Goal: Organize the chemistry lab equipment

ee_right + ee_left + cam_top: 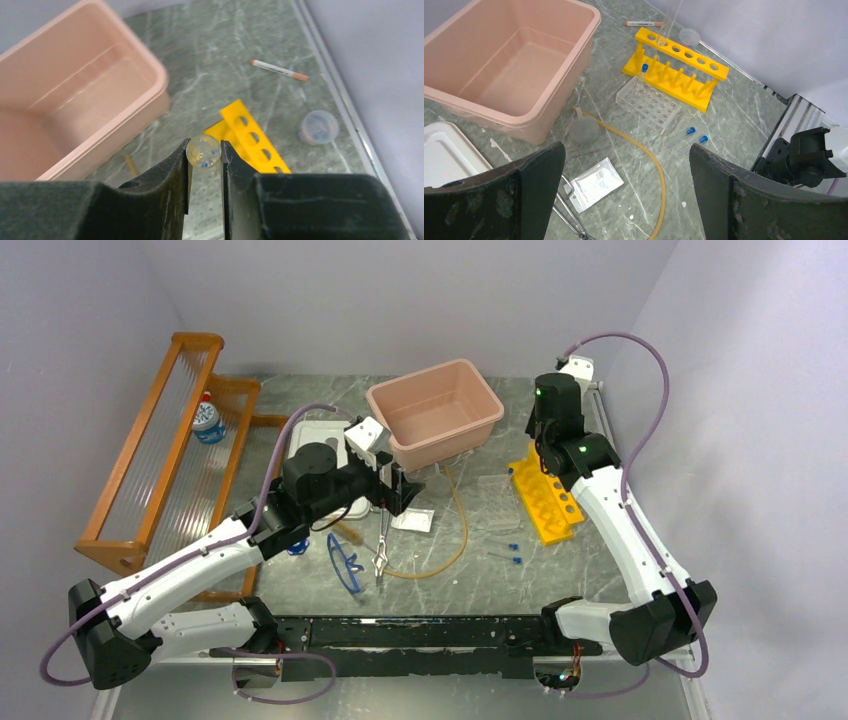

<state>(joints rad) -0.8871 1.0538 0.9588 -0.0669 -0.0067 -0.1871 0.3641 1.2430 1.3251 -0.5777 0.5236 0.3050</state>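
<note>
The left end effector (397, 487) hangs just off the near left corner of the pink tub (437, 410), its fingers (536, 192) spread wide and holding nothing. The right end effector (205, 150) is to the tub's right, above the yellow tube rack (545, 498). It is closed on a clear tube (203, 151), seen end-on between its pads.

On the bench (480, 580), on the tub's near side, lie the white packet (596, 182), the metal forceps (381, 540) and the blue-framed safety glasses (342, 562), with the glasses farthest from the tub. The tan rubber tube (644, 150) starts just below the tub's near wall and curves away from it. Two blue-capped tubes (684, 134) lie to the tub's near right, close to a clear well tray (649, 102) just beside the rack. A marker (278, 70) and a small round dish (318, 127) lie to the tub's right, beyond the rack.
</note>
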